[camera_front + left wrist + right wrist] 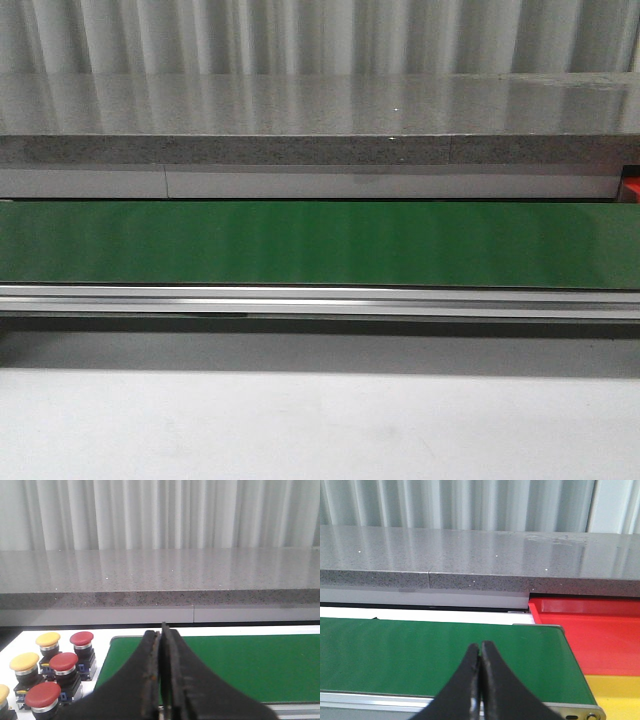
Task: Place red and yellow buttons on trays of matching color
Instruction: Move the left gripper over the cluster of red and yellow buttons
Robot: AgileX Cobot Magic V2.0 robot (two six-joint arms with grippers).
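Nothing picked yet: left gripper (pixel 161 680) and right gripper (pixel 480 680) both clenched on nothing, parked over the long green conveyor belt (pixel 320 243). Red and yellow mushroom-head push buttons (pixel 63 662) cluster off the belt's left end; red plastic tray (pixel 600 635) and yellow plastic tray (pixel 615 695) sit off its right end, likely so the belt ferries buttons across

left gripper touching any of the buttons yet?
Apart. In the left wrist view the left gripper is shut on nothing over the green belt, and the nearest red button stands off to the side with white surface between.
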